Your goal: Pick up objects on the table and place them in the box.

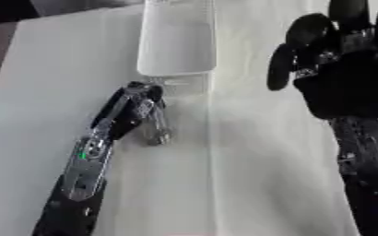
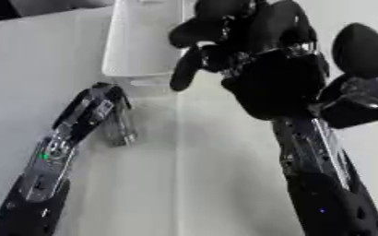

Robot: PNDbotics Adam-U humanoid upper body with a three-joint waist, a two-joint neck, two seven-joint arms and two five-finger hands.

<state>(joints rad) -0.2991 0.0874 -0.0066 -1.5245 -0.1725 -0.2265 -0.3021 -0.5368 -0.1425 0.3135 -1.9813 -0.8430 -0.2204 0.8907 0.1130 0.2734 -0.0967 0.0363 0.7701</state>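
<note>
The box (image 1: 176,41) runs off the top edge; the left robot hand (image 1: 136,108) shows its fingers.

A plain test or lab setting: a bare white worktop (image 1: 265,175) with a clear plastic box (image 1: 176,41), nothing homelike visible.

Lighting bright, even, diffuse; white cloth-covered table (image 1: 249,152) reads pale grey-white with only faint soft shadows beside the arms. Both views soft and slightly blurred throughout; translucent white plastic box (image 1: 176,41) nearly washes into the cloth. Black right hand (image 2: 277,83) close to camera, out of focus, detail lost in dark.
</note>
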